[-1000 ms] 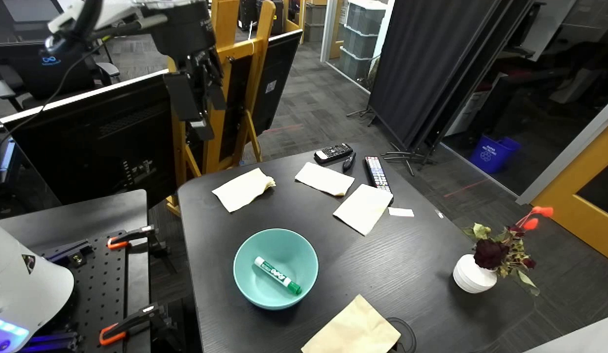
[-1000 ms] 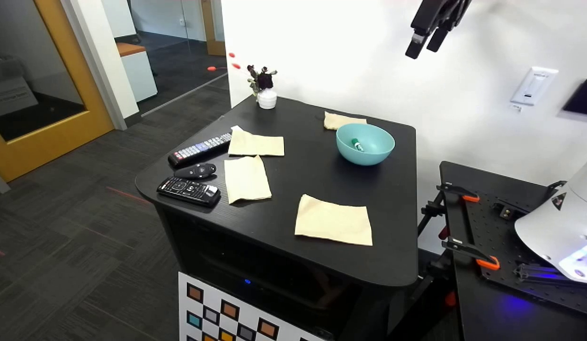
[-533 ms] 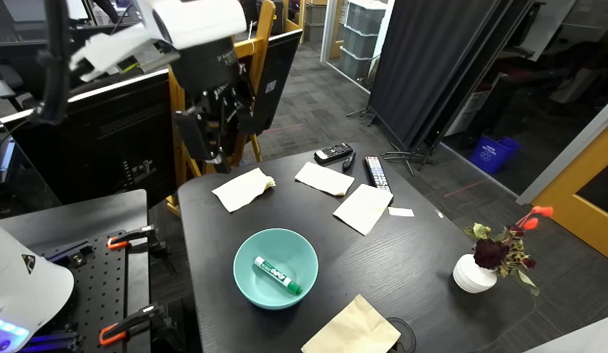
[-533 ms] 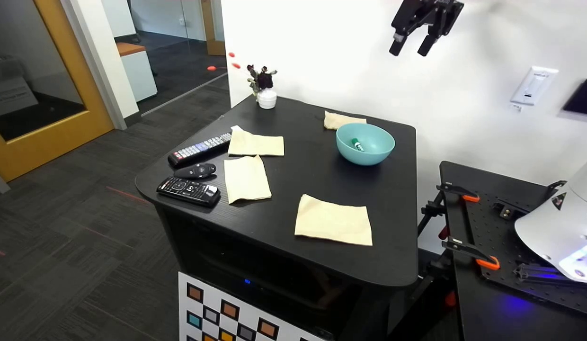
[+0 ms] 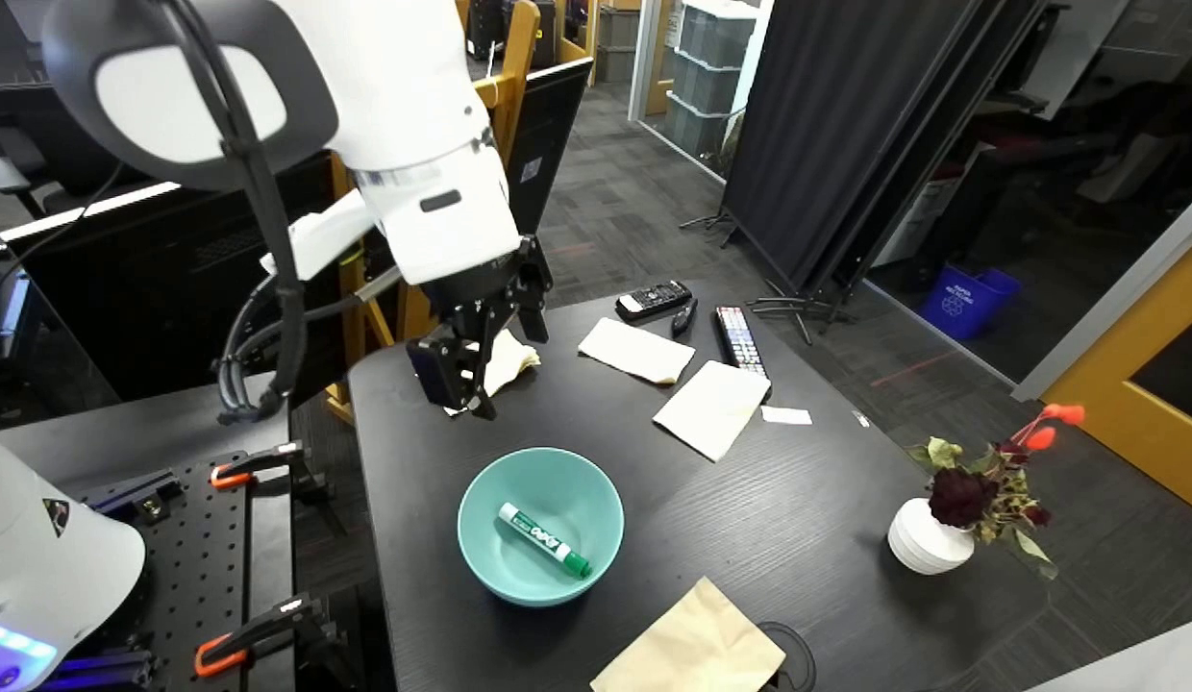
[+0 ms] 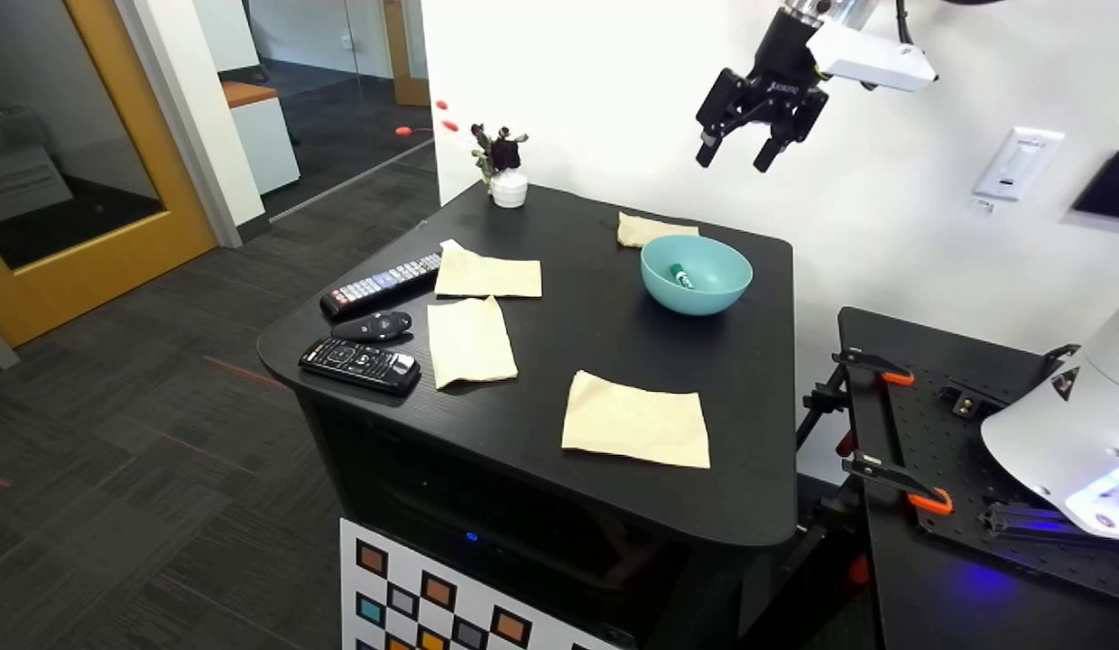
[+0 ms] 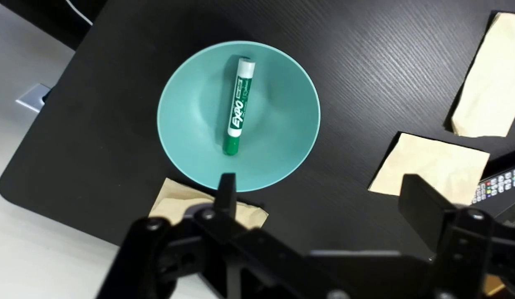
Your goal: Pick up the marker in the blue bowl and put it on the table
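Note:
The marker is green with white parts and lies inside the teal blue bowl. The marker also shows in the wrist view, lying across the inside of the bowl. In an exterior view only part of the marker shows above the wall of the bowl. The bowl stands on the black table. My gripper is open and empty, in the air above the bowl's level. In the wrist view the gripper has its fingers wide apart, with bare table seen between them.
Several pale paper sheets lie on the table, such as one by the edge. Remotes and a small dark gadget lie at a corner. A white vase with flowers stands far off. A white wall borders the table.
My gripper has come down and moved over the table toward the bowl, turning so that both fingers show more apart in an exterior view. The bowl and marker have not moved.

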Controlling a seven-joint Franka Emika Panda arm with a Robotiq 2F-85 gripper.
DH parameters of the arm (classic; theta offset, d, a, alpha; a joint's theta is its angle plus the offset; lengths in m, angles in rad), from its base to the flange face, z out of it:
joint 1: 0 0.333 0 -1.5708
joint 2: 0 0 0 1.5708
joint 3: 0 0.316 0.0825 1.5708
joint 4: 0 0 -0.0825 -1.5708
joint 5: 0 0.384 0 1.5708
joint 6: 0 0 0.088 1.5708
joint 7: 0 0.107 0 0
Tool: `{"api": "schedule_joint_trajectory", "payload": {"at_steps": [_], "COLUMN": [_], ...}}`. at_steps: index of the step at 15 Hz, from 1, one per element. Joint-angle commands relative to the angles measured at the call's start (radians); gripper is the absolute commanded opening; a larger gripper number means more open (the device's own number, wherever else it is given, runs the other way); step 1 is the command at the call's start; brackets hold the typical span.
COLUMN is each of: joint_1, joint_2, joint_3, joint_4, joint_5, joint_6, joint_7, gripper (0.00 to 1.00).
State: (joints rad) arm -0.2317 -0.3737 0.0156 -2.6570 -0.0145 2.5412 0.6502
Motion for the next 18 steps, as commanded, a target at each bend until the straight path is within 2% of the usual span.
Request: {"api": "schedule_joint_trajectory", "payload": {"at_steps": [1, 8, 9, 15, 18], "joint_1": [-0.018, -0.021, -0.015, -0.017, -0.031], "joint_2": [0.060, 0.105, 0.104, 0.106, 0.149], "joint_3": [-0.002, -0.040, -0.036, -0.044, -0.035], "joint_4": [-0.016, -0.044, -0.026, -0.032, -0.028], "joint_5": [0.010, 0.015, -0.001, 0.000, -0.028], "joint_6": [0.068, 0.088, 0.057, 0.059, 0.090], "joint_7": [0.050, 0.071, 0.060, 0.060, 0.092], "gripper": [1.00, 1.00, 1.00, 1.00, 1.00]}}
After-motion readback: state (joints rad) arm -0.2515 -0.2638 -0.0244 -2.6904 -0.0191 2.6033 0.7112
